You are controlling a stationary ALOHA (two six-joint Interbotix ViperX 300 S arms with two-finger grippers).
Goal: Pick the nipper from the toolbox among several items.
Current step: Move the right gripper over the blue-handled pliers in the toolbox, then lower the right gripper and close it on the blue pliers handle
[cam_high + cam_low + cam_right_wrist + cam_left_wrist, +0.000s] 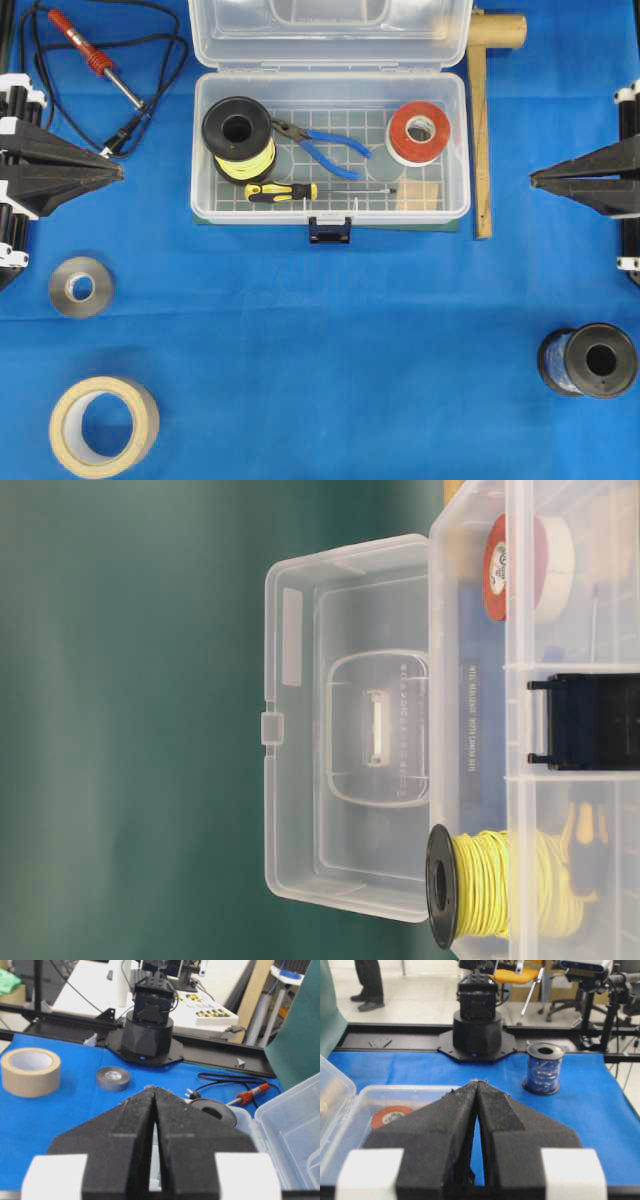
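Note:
The blue-handled nipper (322, 145) lies in the middle of the open clear toolbox (456, 205), jaws toward the black spool of yellow wire (238, 138). The yellow-black screwdriver (283, 192) lies along the front wall. The red-and-white tape roll (417, 132) and a tan wooden block (418, 196) sit at the right end. My left gripper (118, 172) is shut and empty, left of the box; it also shows in the left wrist view (478, 1084). My right gripper (534, 180) is shut and empty, right of the box; it also shows in the right wrist view (153, 1091).
A red soldering iron (95, 57) with black cable lies at back left. A grey tape roll (81, 287) and a tan tape roll (103, 425) sit at front left. A dark wire spool (590, 361) stands at front right. A wooden mallet (485, 100) lies beside the box.

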